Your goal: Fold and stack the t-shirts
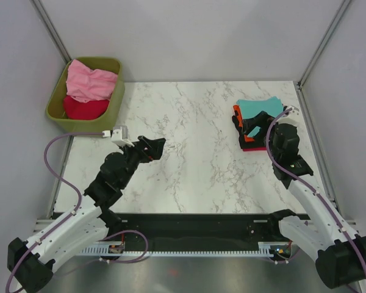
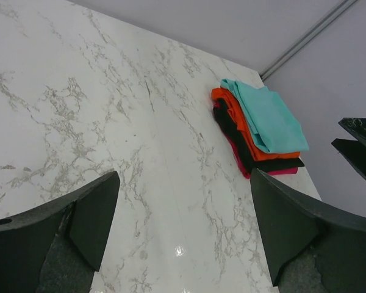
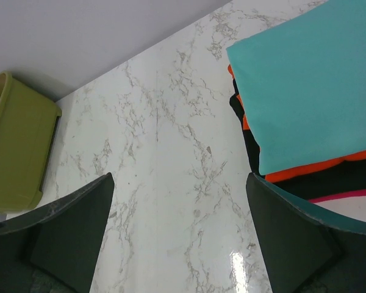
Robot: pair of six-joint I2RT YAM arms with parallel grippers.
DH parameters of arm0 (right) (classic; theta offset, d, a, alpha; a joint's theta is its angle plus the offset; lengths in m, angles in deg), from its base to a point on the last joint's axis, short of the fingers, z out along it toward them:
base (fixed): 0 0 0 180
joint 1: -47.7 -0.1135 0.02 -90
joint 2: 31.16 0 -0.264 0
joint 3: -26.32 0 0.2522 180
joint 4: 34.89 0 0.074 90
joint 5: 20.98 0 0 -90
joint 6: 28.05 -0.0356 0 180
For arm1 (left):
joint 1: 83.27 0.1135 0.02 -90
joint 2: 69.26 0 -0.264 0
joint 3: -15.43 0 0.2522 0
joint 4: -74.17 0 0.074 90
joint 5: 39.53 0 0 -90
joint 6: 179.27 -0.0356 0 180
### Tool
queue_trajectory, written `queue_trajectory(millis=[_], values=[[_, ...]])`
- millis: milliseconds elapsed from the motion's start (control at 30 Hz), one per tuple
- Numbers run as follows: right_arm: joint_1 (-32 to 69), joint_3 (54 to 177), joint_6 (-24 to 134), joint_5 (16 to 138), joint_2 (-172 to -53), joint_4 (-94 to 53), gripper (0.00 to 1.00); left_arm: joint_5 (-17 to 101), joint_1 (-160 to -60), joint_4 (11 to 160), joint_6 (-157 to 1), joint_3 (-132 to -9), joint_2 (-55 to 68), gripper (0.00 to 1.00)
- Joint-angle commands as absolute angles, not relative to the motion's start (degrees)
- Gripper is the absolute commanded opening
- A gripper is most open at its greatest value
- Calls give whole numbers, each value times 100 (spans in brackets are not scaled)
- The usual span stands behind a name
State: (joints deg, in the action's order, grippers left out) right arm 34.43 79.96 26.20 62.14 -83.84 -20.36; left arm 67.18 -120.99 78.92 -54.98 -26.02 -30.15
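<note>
Folded t-shirts lie stacked at the table's back right: teal [image 1: 259,108] on top, then orange [image 1: 238,116], black [image 1: 243,139] and magenta [image 1: 251,148]. The stack also shows in the left wrist view [image 2: 271,116] and the right wrist view [image 3: 305,91]. A crumpled light pink shirt [image 1: 91,82] lies over a crimson red one [image 1: 84,108] in the basket. My left gripper [image 1: 155,146] [image 2: 183,232] is open and empty above bare table, left of centre. My right gripper [image 1: 256,129] [image 3: 180,226] is open and empty at the stack's near edge, its right finger over the stack's corner.
The olive-green basket [image 1: 117,93] stands at the back left corner and shows in the right wrist view [image 3: 15,146]. The marble table [image 1: 195,134] is walled by grey panels with metal posts at the back corners. The right arm's fingers [image 2: 360,146] show in the left wrist view.
</note>
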Motion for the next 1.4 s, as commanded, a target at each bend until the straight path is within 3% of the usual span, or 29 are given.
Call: queue_trajectory(millis=[0, 300, 467, 633, 867, 1367], values=[[3443, 8086, 2670, 5996, -8117, -1921, 98, 7068, -12089, 7923, -5323, -2698, -2936, 95], [3452, 7963, 3013, 6356, -7835, -2069, 98, 7745, -11765, 8958, -5034, -3822, -2084, 96], [3443, 7989, 3013, 6541, -8125, -2069, 98, 7553, -10625, 9513, -4550, -5061, -1452, 97], [3443, 8042, 3004, 6787, -8327, -2236, 98, 7763, -9429, 10322, -4961, -6781, -143, 95], [3452, 8042, 2943, 7104, -8319, -2324, 98, 7350, -8153, 10797, -5182, -8199, 1395, 95], [3443, 7893, 2793, 7245, -8196, -2447, 98, 7992, -7686, 11684, -5974, -11592, 5210, 94]])
